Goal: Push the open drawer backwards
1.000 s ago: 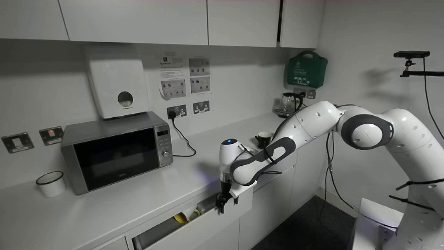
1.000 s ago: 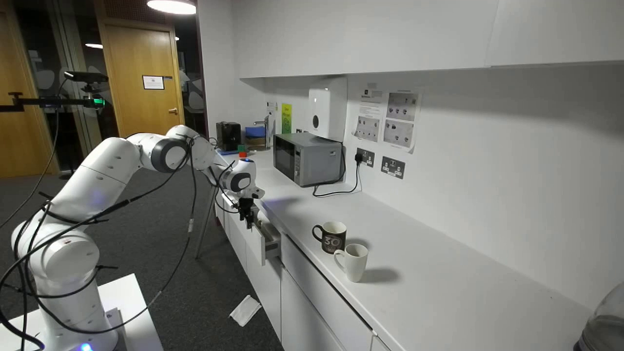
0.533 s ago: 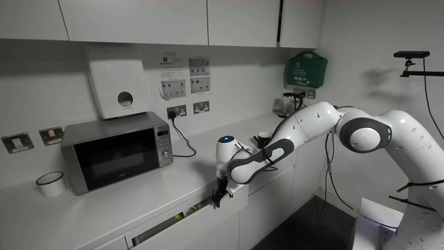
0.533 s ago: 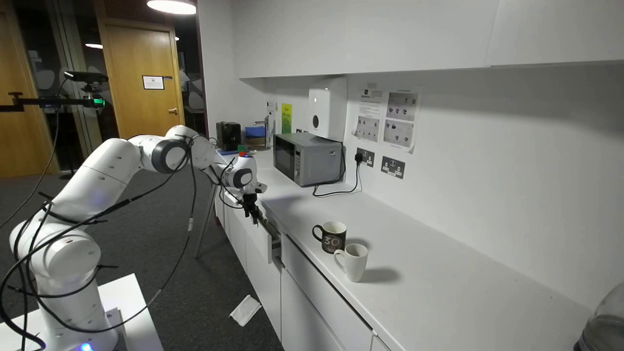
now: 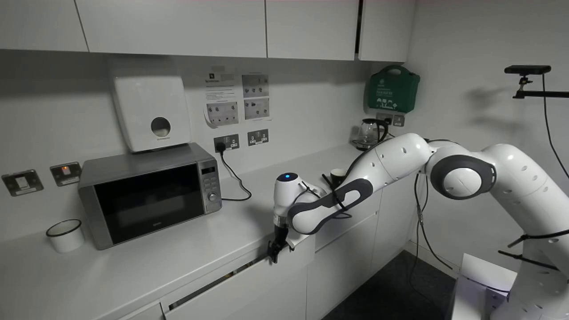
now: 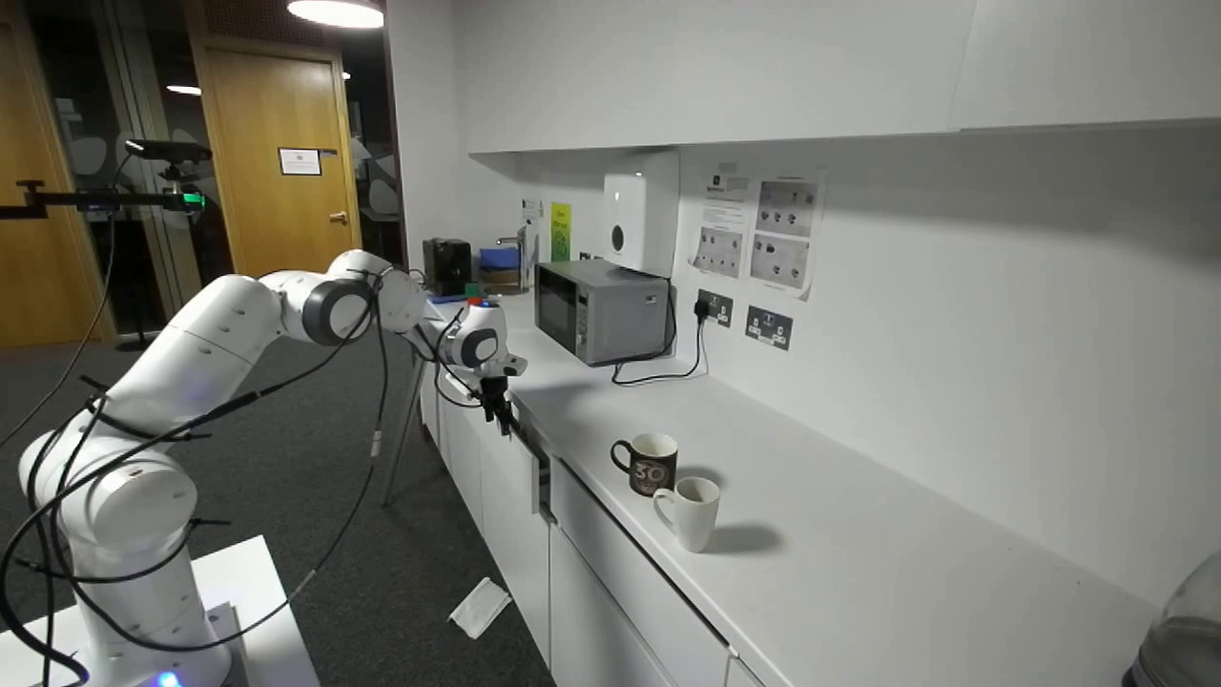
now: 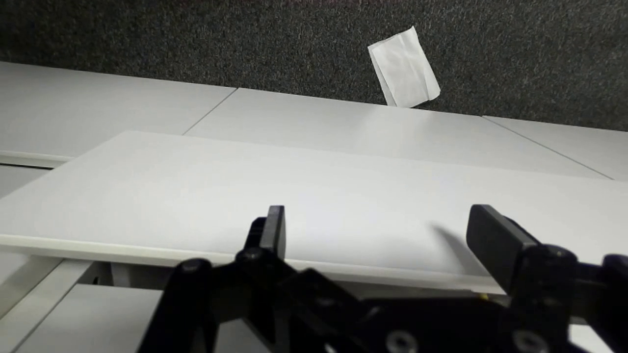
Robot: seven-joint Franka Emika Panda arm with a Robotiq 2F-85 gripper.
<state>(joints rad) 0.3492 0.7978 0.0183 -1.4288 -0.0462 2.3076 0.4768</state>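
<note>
The white drawer point(image 5: 249, 284) is open by a narrow gap below the countertop. It also shows in an exterior view point(image 6: 510, 469), where its near end stands a little proud of the cabinet. In the wrist view the drawer front point(image 7: 294, 191) runs across the middle, with a dark gap behind its top edge and a bit of yellow inside. My gripper point(image 5: 282, 252) is at the drawer's top edge; it also shows in an exterior view point(image 6: 499, 417). In the wrist view the gripper point(image 7: 380, 215) has its fingers wide apart with nothing between them, over the outer face. Contact is hard to tell.
The white countertop point(image 5: 240, 226) overhangs just behind the gripper. A microwave point(image 5: 149, 202) and a white cup point(image 5: 66, 238) stand on it. A black mug point(image 6: 652, 465) and a white mug point(image 6: 696, 515) stand farther along. White paper point(image 6: 480, 608) lies on the floor.
The drawer has moved inward toward the cabinet, and its gap has narrowed; the yellow items inside are now mostly hidden. The gripper has moved with it toward the counter.
</note>
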